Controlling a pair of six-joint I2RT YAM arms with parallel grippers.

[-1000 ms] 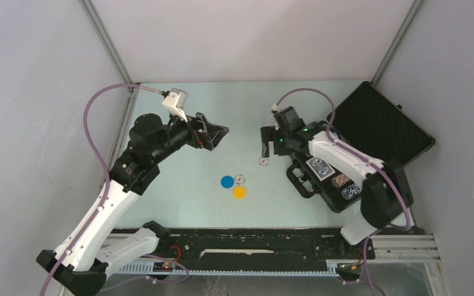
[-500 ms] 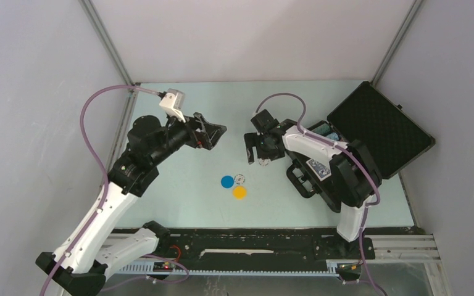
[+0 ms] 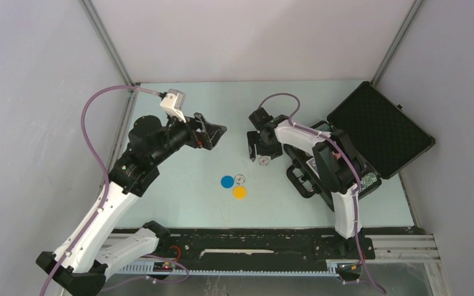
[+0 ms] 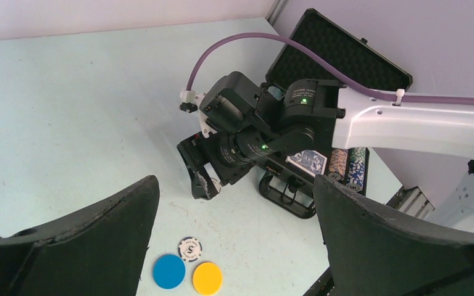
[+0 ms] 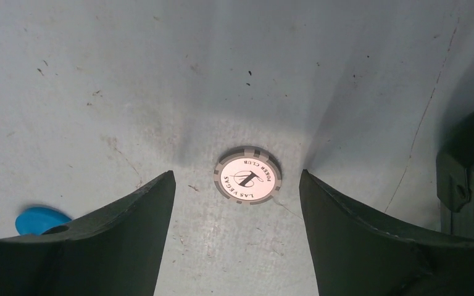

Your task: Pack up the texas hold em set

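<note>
In the top view the right gripper (image 3: 256, 150) is low over the pale blue-green table top (image 3: 185, 98), a little to the 3 o'clock side of the table's middle. Its jaws are released and stand wide apart; in the right wrist view a round white poker chip with a grey striped edge and the print "LAS VEGAS POKER CLUB" (image 5: 248, 180) lies flat on the table between the two black fingers (image 5: 129, 234), apart from both, so nothing is grasped.

The left gripper (image 3: 218, 137) hangs in the air at 9 o'clock from this chip, well apart from it; its jaws are also fully released and empty.

At 7 o'clock from the chip, near it, three small pieces lie together; a second white chip with a dark and white edge (image 3: 239, 179), a flat blue round disc (image 3: 227, 181) just beside it at 9 o'clock, and a flat yellow round disc (image 3: 239, 192) just beside it at 6 o'clock.

The black rectangular hard case (image 3: 379, 126) is open at the 3 o'clock side of the table; its foam-lined lid lies back toward 2 o'clock, and its handle (image 3: 297, 180) points toward 8 o'clock. The right arm covers much of the lower half; in the left wrist view a blue-backed card deck (image 4: 308, 162) and rows of coloured poker chips (image 4: 349, 166) sit inside it.
</note>
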